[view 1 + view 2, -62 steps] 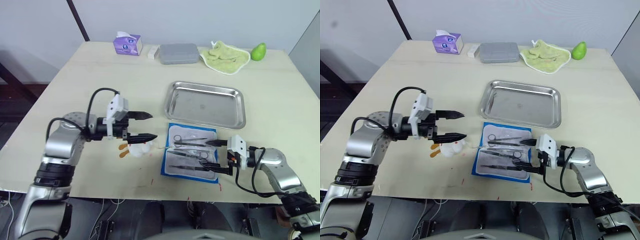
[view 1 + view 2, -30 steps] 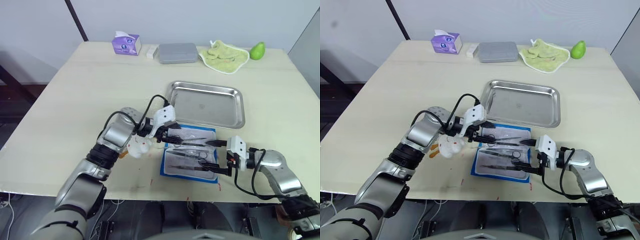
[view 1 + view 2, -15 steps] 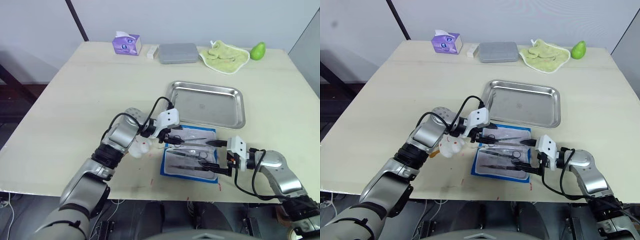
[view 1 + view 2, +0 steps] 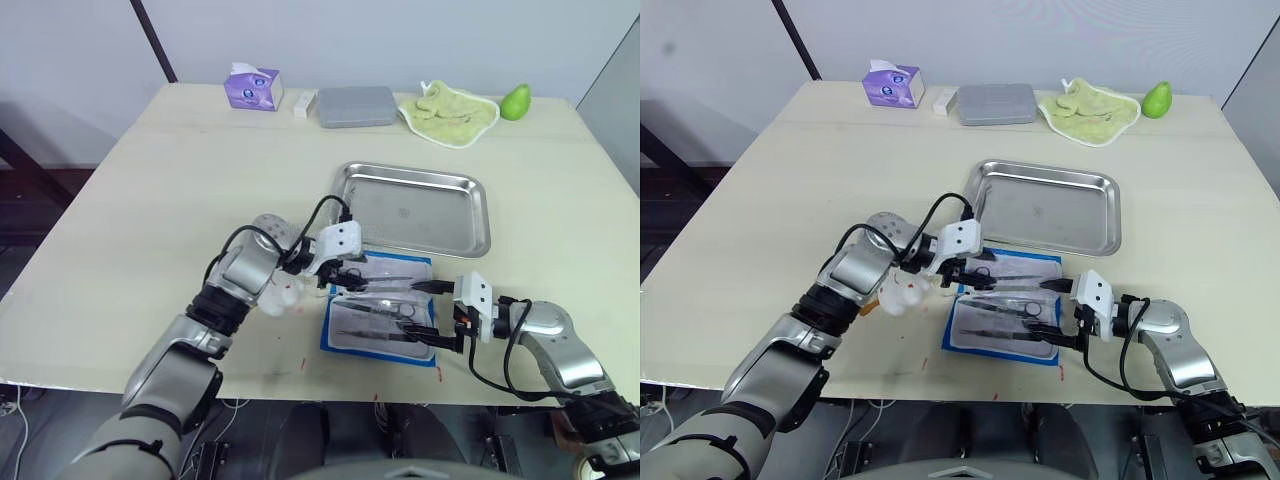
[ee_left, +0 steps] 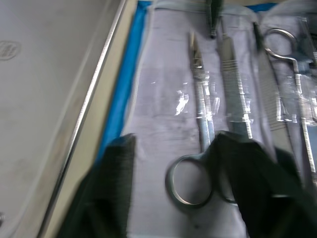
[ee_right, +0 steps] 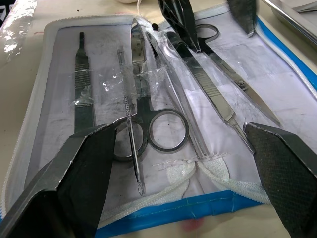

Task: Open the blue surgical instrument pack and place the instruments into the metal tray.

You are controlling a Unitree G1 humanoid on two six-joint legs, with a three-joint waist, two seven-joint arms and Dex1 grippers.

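The blue surgical instrument pack [image 4: 380, 305] lies open on the table, white lining up, just in front of the metal tray [image 4: 415, 208]. Several steel instruments [image 6: 163, 130] lie in its clear pockets. My left gripper [image 4: 349, 275] is low over the pack's far left corner. In the left wrist view its fingers [image 5: 106, 188] stand apart on either side of a pair of scissors' ring handles [image 5: 190, 186]; one finger is clear of the ring. My right gripper [image 4: 428, 311] is wide open at the pack's right edge, nothing held.
A crumpled white item [image 4: 280, 295] lies beside my left forearm. Along the table's far edge sit a purple tissue box [image 4: 253, 88], a grey flat box [image 4: 358, 106], a green cloth [image 4: 448, 110] and a green fruit [image 4: 516, 101].
My left arm has swung from the table's left side over to the pack, and its gripper now sits over the scissors' handles with narrower jaws. The right arm has not moved.
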